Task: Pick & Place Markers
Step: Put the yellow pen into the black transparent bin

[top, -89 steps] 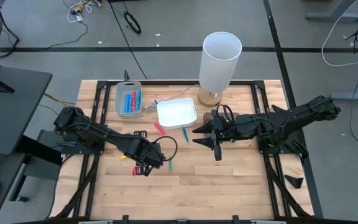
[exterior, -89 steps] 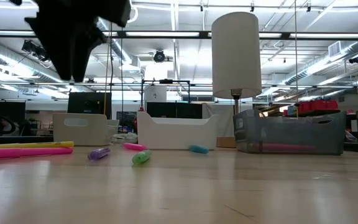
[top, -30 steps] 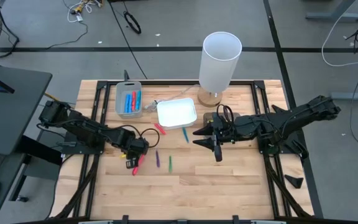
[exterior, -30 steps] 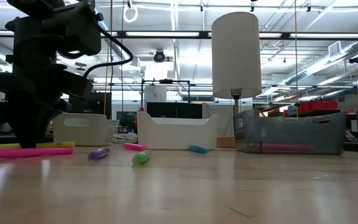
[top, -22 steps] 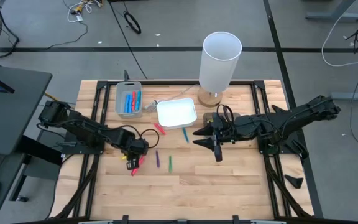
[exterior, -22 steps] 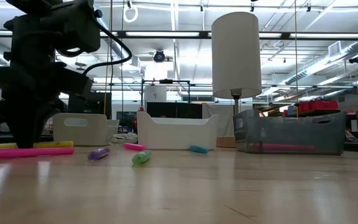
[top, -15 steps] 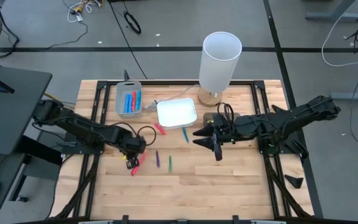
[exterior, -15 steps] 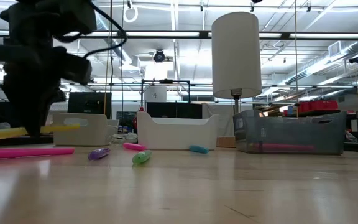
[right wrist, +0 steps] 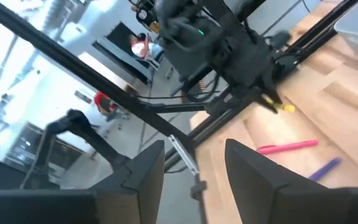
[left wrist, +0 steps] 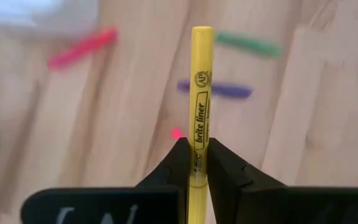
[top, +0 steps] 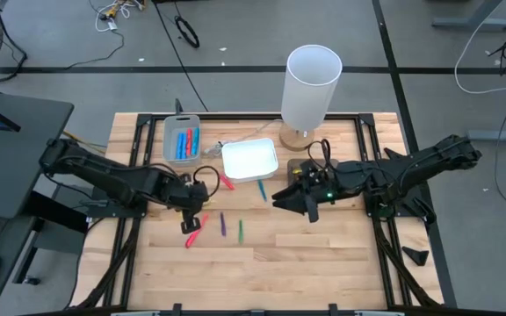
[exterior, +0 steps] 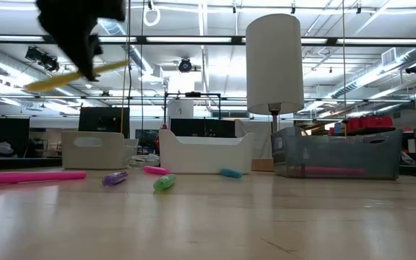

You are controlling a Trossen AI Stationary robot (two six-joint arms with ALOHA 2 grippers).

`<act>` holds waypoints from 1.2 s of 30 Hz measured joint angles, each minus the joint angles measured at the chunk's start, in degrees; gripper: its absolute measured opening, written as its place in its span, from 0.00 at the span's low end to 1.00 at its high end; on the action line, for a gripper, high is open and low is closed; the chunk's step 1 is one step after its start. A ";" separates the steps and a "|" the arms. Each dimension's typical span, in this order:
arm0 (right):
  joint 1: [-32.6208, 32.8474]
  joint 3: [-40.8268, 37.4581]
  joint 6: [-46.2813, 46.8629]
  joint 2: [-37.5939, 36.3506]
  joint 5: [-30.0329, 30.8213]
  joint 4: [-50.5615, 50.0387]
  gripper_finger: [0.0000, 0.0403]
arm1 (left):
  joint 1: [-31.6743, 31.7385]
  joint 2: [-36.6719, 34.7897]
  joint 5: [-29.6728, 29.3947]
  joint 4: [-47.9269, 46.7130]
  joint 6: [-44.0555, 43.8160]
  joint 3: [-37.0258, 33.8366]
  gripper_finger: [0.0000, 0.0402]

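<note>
- A yellow marker (left wrist: 201, 93) is pinched between the fingers of the left gripper (left wrist: 193, 163), lifted clear of the table (top: 323, 254); in the low view it hangs tilted high above the wood.
- On the table below lie a pink marker (top: 192, 238), a purple marker (top: 222, 225) and a green marker (top: 241, 231), near one another.
- Another pink marker (top: 227, 182) and a blue marker (top: 263, 190) lie just beside the white tray (top: 249, 161).
- Blue and red markers sit in the grey tray (top: 183, 140) at the table's far left.
- The right gripper (top: 290, 199) waits right of the white tray, its fingers apart and holding nothing.
- A white lamp (top: 310, 83) stands behind the white tray.
</note>
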 joint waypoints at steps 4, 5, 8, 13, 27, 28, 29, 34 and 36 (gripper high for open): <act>-0.02 0.00 5.35 0.00 -0.99 0.59 0.42 | 0.02 0.00 -4.47 -3.53 4.70 6.60 0.08; -0.02 0.00 7.04 0.00 -0.99 0.59 0.42 | 0.02 0.01 -5.59 -3.88 6.22 7.95 0.08; -0.04 0.00 13.77 0.00 -1.02 0.61 0.42 | 0.02 0.00 -8.41 -3.87 10.76 11.72 0.08; -0.07 0.00 25.42 0.00 -1.03 0.61 0.42 | 0.02 0.07 -12.94 -3.77 19.80 16.11 0.08; -0.20 0.00 48.00 0.00 -11.93 0.81 0.42 | -1.26 1.10 -35.64 3.34 49.99 17.69 0.08; -0.20 0.00 48.81 0.00 -12.37 0.81 0.42 | -1.31 1.48 -37.39 4.68 51.93 17.71 0.08; -0.20 0.00 49.57 0.02 -12.78 0.82 0.42 | -1.39 1.82 -38.94 5.67 54.24 17.73 0.08; -1.02 0.00 51.74 0.02 -14.08 0.78 0.42 | -2.07 5.17 -45.30 12.75 69.01 17.71 0.08; -1.52 0.00 52.86 0.03 -14.81 0.76 0.42 | -2.19 6.82 -46.80 17.13 75.00 17.71 0.08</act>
